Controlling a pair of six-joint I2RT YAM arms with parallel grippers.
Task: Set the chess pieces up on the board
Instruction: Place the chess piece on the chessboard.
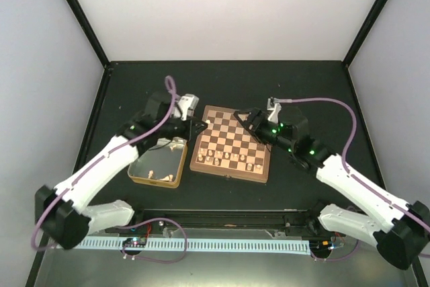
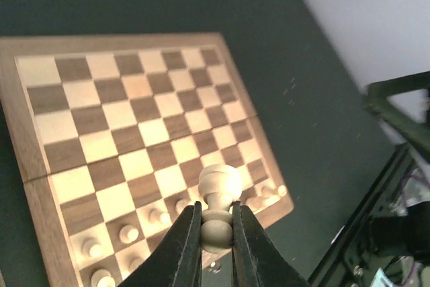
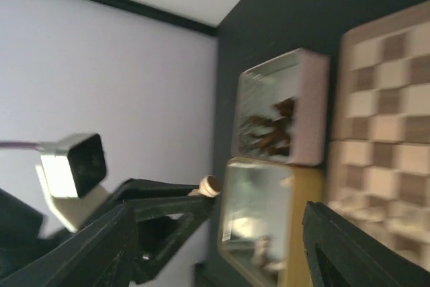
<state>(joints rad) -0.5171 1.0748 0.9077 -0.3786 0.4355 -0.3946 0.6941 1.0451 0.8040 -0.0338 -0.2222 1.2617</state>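
Black tapered fingers of the left gripper pinch a cream pawn by its collar. It is turned wood with a round head and sits bottom centre of the left wrist view, above the board. The board is flat wood with tan and dark brown squares, a light border and a seam across the middle. It lies mid-frame in the top view on the matte dark table. Pale chess pieces stand on its lower squares. The right gripper has its jaws wide with nothing between them. Behind it a silver tin holds dark brown pieces, blurred. A gold-sided tin touches it below, shiny inside.
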